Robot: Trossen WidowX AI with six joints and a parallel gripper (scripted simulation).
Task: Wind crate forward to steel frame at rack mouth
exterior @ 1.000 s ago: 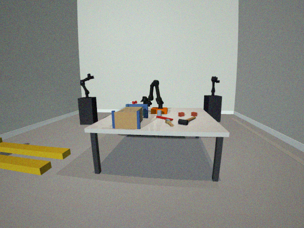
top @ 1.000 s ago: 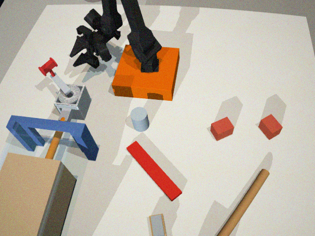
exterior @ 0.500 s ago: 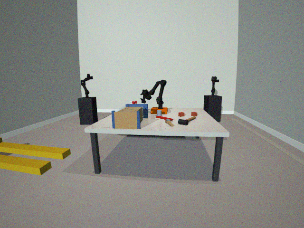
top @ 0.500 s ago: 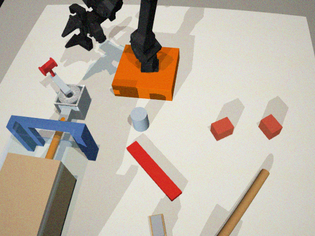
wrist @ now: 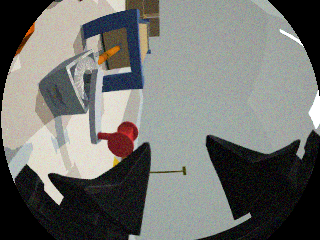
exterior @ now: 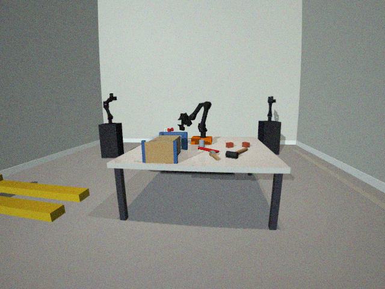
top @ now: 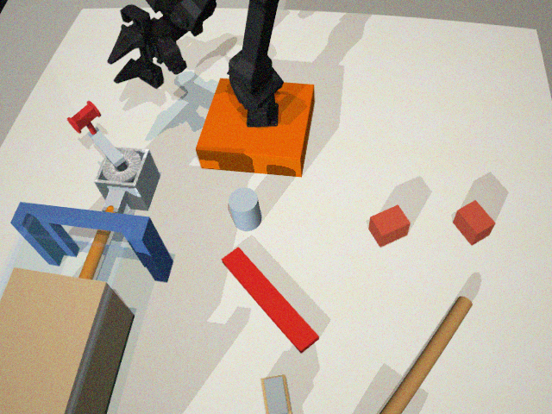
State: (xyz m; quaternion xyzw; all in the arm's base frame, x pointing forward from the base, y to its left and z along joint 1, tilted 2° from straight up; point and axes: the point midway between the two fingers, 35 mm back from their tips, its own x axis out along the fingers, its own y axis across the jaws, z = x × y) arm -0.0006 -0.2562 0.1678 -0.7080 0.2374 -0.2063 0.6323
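Note:
The tan crate [top: 48,329] [exterior: 160,152] sits flat, its front behind the blue steel frame [top: 84,216] [wrist: 134,50] with a gap between them. An orange strap [top: 95,256] [wrist: 109,54] runs from the crate through the frame to the grey winch [top: 149,182] [wrist: 60,95]. The winch handle sits on top of the winch; its grey arm [top: 107,149] [wrist: 95,110] points away from the frame and ends in a red knob [top: 84,116] [wrist: 121,144] [exterior: 170,129]. My gripper [top: 112,72] [wrist: 179,143] is open and empty, raised beyond the knob and clear of it.
The orange arm base [top: 258,147] stands right of the winch. A grey cylinder [top: 244,209], a red bar [top: 270,298], two red blocks [top: 389,225] [top: 473,222], a small hammer [exterior: 214,155] and a black-headed mallet [exterior: 231,154] lie farther along the bench.

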